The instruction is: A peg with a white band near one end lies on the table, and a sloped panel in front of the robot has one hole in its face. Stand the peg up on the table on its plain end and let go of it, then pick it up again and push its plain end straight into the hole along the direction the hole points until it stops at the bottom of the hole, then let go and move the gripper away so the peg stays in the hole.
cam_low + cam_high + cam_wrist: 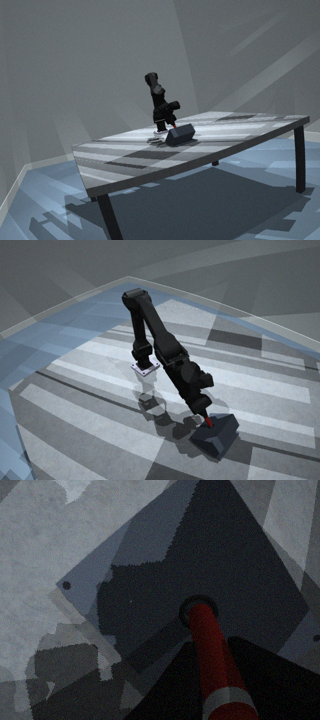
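Note:
The red peg (208,422) (174,126) (212,655) is tilted, with its white band (229,696) at the upper part, near the bottom of the wrist view. Its plain end is at the hole (184,612) in the face of the dark sloped panel (224,424) (182,134) (250,565). The tip is inside the hole's rim; how deep it sits is hidden. My gripper (205,416) (211,649) is shut on the peg, with its fingertips a short way above the panel face. A length of red shows between the fingertips and the hole.
The panel's base plate rests on the table (90,431) (116,155). The arm's pale base plate (144,371) (160,132) is behind the panel. Shadows of the arm fall across the table and panel face.

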{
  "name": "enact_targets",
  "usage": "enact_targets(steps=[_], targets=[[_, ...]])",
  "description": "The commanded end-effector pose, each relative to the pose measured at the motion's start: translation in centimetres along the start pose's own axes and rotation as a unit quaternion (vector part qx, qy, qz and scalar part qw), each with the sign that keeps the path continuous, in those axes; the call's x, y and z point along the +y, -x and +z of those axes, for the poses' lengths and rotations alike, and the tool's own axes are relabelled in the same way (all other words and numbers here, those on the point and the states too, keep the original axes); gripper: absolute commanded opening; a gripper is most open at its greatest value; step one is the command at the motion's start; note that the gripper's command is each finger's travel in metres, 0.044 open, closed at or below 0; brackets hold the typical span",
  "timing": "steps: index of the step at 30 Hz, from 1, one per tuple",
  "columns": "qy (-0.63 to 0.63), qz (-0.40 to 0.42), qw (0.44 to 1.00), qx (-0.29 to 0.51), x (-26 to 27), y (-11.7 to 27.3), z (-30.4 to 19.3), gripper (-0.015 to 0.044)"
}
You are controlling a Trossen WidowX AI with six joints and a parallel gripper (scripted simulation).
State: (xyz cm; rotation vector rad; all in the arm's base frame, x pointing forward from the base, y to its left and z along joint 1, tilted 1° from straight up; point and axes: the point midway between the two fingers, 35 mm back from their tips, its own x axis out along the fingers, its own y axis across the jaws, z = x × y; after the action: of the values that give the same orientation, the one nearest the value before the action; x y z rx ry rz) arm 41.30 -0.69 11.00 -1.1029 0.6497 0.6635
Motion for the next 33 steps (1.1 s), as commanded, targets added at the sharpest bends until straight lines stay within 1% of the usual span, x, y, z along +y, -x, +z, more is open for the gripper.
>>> enact_targets(steps=[1, 33], targets=[[-0.001, 0.002, 1.000, 0.001, 0.1, -0.4, 0.0, 0.0000], [-0.001, 0.001, 1.000, 0.000, 0.0, -2.0, -0.1, 0.0000]])
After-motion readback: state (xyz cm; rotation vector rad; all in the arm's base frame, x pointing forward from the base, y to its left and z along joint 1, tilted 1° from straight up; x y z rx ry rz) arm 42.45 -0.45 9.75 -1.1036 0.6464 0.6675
